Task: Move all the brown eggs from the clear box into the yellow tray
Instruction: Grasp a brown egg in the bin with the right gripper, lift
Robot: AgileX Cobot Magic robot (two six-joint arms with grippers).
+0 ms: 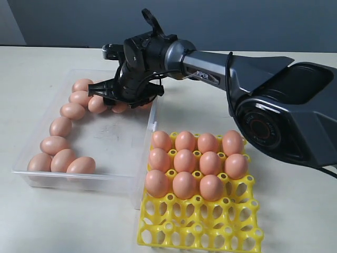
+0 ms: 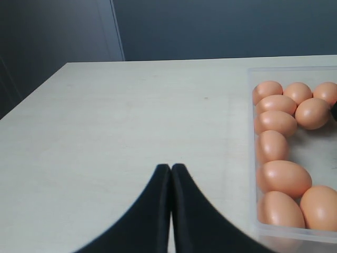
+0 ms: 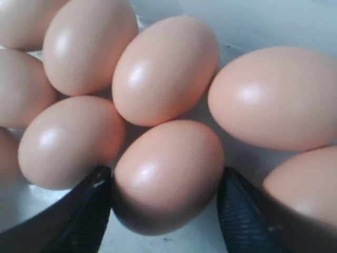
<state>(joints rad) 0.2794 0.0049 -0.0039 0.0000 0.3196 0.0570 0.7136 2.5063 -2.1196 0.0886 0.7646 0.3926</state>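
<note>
I am working over a pale table (image 1: 52, 221) with a faint wood grain, which is running back to a dark blue-grey wall (image 1: 237, 21). A vertical seam (image 2: 117, 26) is dividing the wall panels. Soft, even light is falling across the tabletop, throwing only mild shadows.

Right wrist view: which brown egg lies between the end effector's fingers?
The egg flanked by both black fingers; all other eggs sit outside that gap.

Pale lettering "PIPER" (image 1: 204, 75) along the side of the right arm's grey forearm link (image 1: 224, 67), near its wrist.
</note>
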